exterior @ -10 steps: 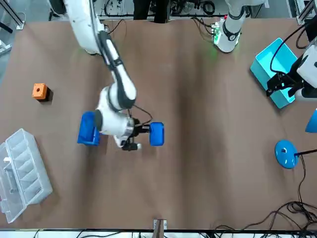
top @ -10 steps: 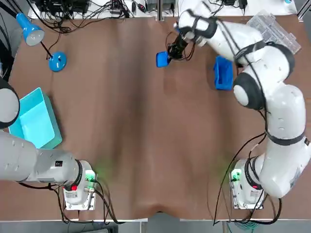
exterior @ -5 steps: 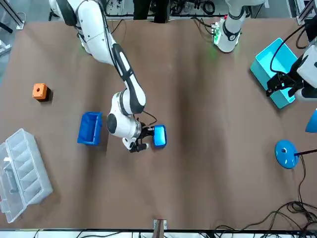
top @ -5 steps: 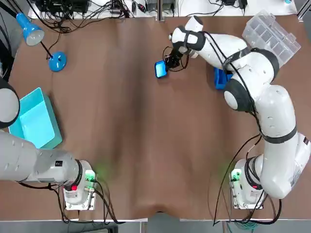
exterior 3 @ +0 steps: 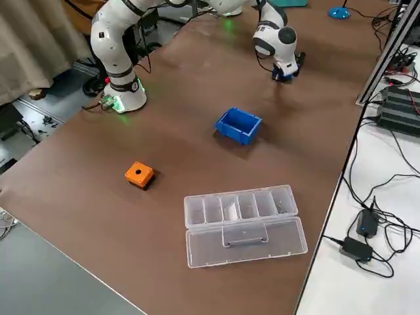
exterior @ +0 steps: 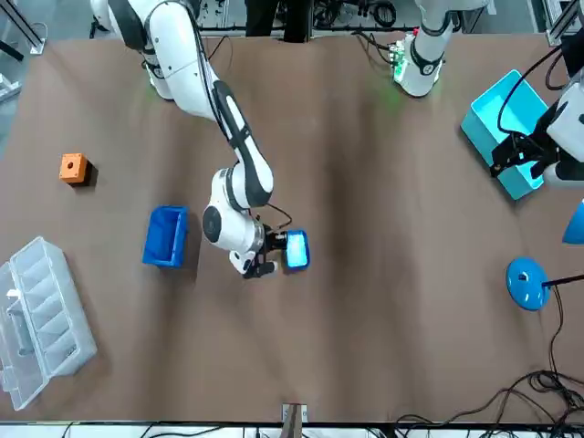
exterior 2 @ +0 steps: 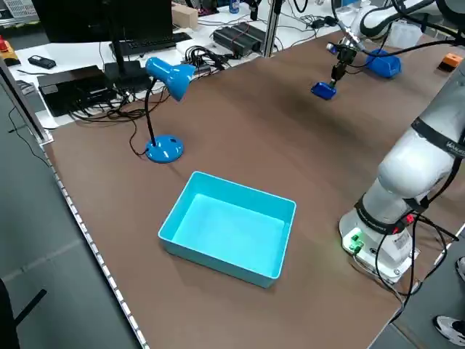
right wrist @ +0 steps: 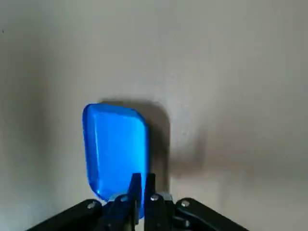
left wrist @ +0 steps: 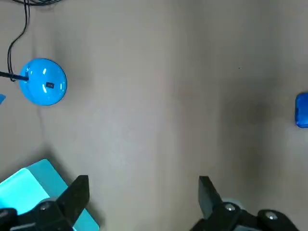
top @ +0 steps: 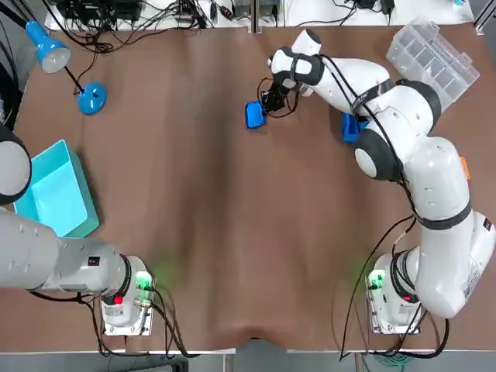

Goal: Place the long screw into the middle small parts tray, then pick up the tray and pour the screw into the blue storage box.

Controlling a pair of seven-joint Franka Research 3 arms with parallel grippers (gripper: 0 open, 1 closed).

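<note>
Tray (top: 255,115) pinched at its rim by right gripper (right wrist: 143,179), far centre of table (top: 232,232), left of blue bin (exterior: 166,236); left gripper (left wrist: 142,185) spread, near left.

Brown table (top: 232,217) — on the robot's left side stand a lamp (top: 91,98) and a cyan box (top: 54,194); on the right, a blue bin (exterior 3: 239,125), an orange cube (exterior 3: 139,174) and a clear case (exterior 3: 243,223).

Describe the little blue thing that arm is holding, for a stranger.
On the brown table's far side, follow the right arm to its jaws. They pinch the small blue tray; unlike the boxy blue bin nearby, it is smaller and round-cornered.
</note>
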